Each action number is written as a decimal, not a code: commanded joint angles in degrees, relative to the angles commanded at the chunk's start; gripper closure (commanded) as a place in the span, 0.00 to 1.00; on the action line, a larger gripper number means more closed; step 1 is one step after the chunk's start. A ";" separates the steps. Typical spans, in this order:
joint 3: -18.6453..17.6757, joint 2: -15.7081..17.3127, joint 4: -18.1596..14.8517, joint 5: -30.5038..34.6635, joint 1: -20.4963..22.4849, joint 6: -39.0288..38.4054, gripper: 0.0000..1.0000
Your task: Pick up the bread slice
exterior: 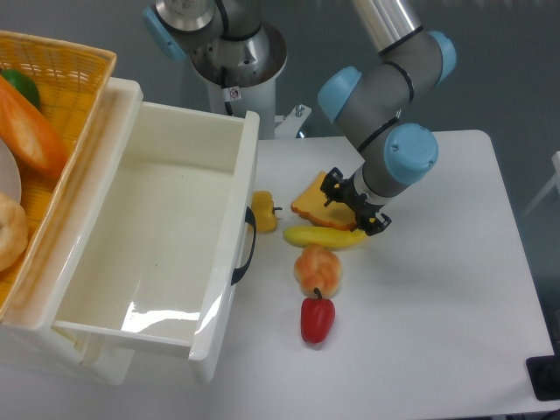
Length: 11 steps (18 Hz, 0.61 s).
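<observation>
My tool [353,206] sits low over the right end of the bread slice [317,205], fingers spread open, one near the slice's top right corner, the other down by the banana [328,236]. Nothing gripped yet. Contact with the slice: cannot tell from this angle.

Bread slice lies on the tabletop [437,289], mid-table, right of the white bin [157,254]. Its near edge touches or overlaps the banana; looks slightly tilted, propped on it. Small yellow piece [263,212] just left, knotted bun [317,267] and red pepper [318,318] below the banana.

Handling guess: toy toast, so light and stiff, probably smooth plastic, a bit slippery. Thick slab, so the crust edges give flat faces to pinch. Best hold looks like across the thickness or across two opposite crust edges at the right end, against the banana. Risk: a finger catching the banana, or the slice sliding out when the tool closes.
</observation>
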 joint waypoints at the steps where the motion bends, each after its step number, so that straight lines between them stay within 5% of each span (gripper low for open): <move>1: 0.00 -0.18 0.09 0.00 -0.09 -0.17 0.27; 8: -0.26 -0.62 0.09 0.09 -0.35 -1.58 0.36; 11: -0.26 -0.44 -0.09 1.40 -0.26 -1.06 0.66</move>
